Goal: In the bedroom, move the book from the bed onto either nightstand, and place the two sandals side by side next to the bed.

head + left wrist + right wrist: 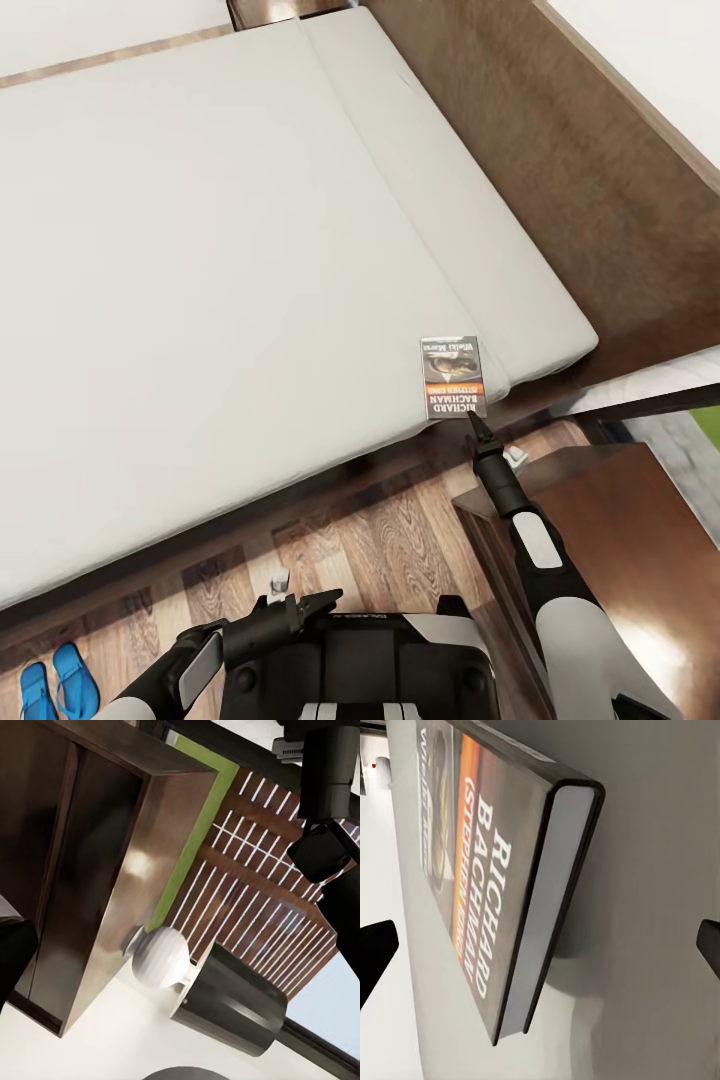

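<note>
Wood-plank flooring runs under me, and ahead lies the large low bed (200,250) with its dark brown frame and plain off-white mattress. I have my right gripper (472,422) reaching out low, just short of the thick dark-covered hardback book (453,377) with the orange band, which lies flat on the mattress at its near corner. In the right wrist view the book (502,885) sits straight ahead between my jaws, which stand wide apart with a dark fingertip (375,952) at either side and nothing between them yet. I line up on its near short edge because that edge reaches the mattress rim, which should let one finger get under the cover.

Beside my right arm stands the glossy dark-brown wooden nightstand (610,520), close enough that I judge the carry will be short.

My left gripper (285,605) hangs folded near my trunk, out of the way; I cannot tell how its jaws stand. Well off on that side the two bright blue flat sandals (55,690) lie together on the floor beside the bed.
</note>
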Available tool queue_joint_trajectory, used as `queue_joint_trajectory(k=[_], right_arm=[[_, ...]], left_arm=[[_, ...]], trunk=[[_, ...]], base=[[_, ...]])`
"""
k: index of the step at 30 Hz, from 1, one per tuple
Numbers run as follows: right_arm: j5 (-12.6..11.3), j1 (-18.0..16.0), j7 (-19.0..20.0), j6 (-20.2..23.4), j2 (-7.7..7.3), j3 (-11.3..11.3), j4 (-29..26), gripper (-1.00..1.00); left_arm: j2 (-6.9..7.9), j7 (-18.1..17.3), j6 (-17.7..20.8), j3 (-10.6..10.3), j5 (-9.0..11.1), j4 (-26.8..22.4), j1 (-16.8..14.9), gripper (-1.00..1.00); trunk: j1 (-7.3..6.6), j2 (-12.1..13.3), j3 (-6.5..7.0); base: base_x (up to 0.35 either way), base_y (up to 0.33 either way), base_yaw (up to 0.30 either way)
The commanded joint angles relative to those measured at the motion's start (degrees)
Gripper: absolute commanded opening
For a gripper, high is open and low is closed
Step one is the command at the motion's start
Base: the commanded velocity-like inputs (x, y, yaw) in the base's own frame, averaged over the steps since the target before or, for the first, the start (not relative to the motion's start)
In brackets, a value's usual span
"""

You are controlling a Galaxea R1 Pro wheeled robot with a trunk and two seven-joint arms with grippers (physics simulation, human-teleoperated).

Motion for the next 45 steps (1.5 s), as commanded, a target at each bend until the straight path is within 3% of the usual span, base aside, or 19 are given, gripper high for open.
queue_joint_trajectory(k=[1,12,15,45], right_arm=[[-0.4,0.0,0.2,0.6,0.06,-0.2,0.0,1.0],[-0.4,0.0,0.2,0.6,0.06,-0.2,0.0,1.0],[-0.4,0.0,0.2,0.6,0.06,-0.2,0.0,1.0],[-0.5,0.0,0.2,0.5,0.06,-0.3,0.0,1.0]], left_arm=[[0.06,-0.1,0.6,-0.4,0.5,0.0,0.0,1.0],[0.05,-0.1,0.6,-0.4,0.6,0.0,0.0,1.0],[0.05,0.0,0.6,-0.4,0.6,0.1,0.0,1.0],[0.1,-0.1,0.6,-0.3,0.6,0.0,0.1,1.0]], trunk=[[0.0,0.0,-0.02],[0.0,0.0,-0.02],[0.66,-1.2,-0.56],[0.66,-1.2,-0.56]], base=[[0.001,0.0,0.0],[0.0,0.0,0.0],[0.0,0.0,0.0],[0.032,0.0,0.0]])
